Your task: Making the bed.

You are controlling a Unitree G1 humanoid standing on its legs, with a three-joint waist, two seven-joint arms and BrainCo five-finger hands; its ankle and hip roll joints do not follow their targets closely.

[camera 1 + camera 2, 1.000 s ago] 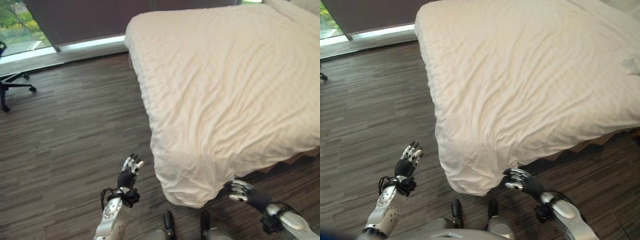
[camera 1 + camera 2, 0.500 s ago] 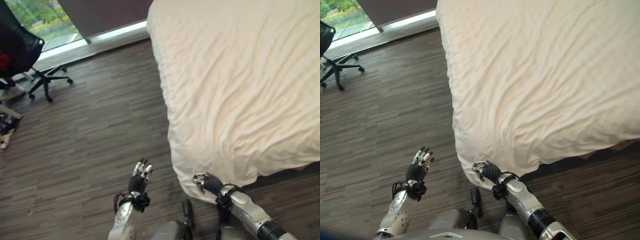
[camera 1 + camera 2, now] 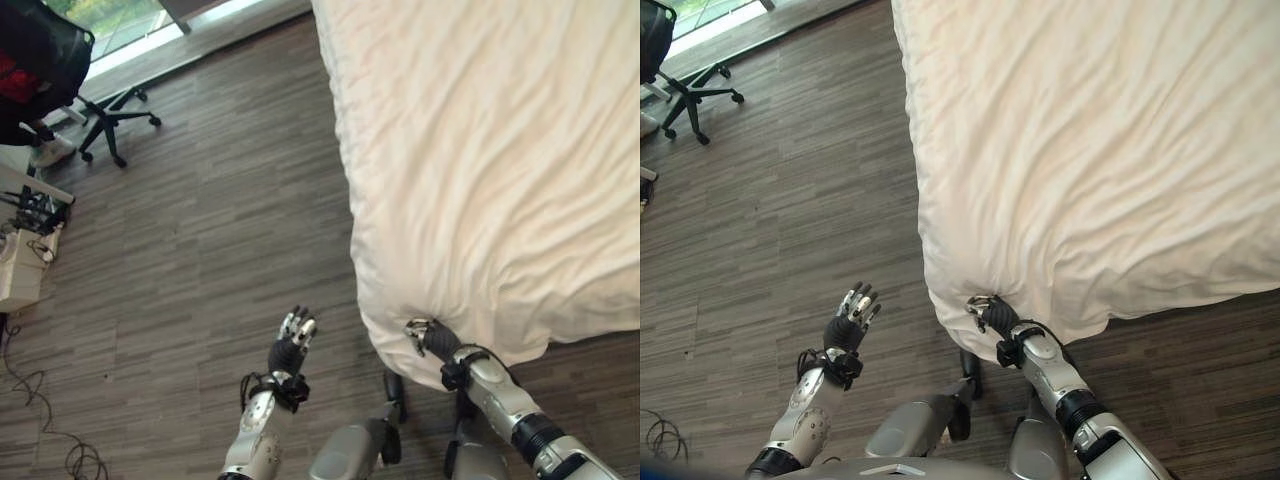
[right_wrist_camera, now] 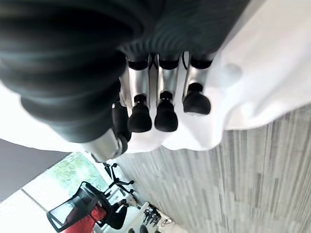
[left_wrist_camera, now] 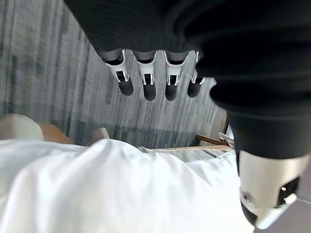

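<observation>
So the duvet [image 3: 490,170] is spread over the bed, cream and pretty wrinkled, filling the 12-to-3 part of the head view. Its near corner hangs off the bed down toward the floor [image 3: 200,230] at about 5 o'clock, and that corner is where the action is.

The right hand [image 3: 992,313] is right at that hanging corner, touching the fabric. In its wrist view the fingers [image 4: 165,109] look curled in with the thumb close by and white cloth right behind them, but I honestly can't tell if there's any fabric pinched between them or if they're just resting against it. The left hand [image 3: 293,335] is off over the floor at roughly 7 o'clock, well apart from the duvet, fingers straight and spread, holding nothing.

My read: this is the grab-the-corner step, before any pulling or smoothing. Next move probably needs a firm pinch on that corner, then a tug outward and down to flatten the wrinkles near the edge. The left hand likely has to come over to the side edge to help.

Office chair [image 3: 40,70] sits at 10 o'clock, out of the way.
</observation>
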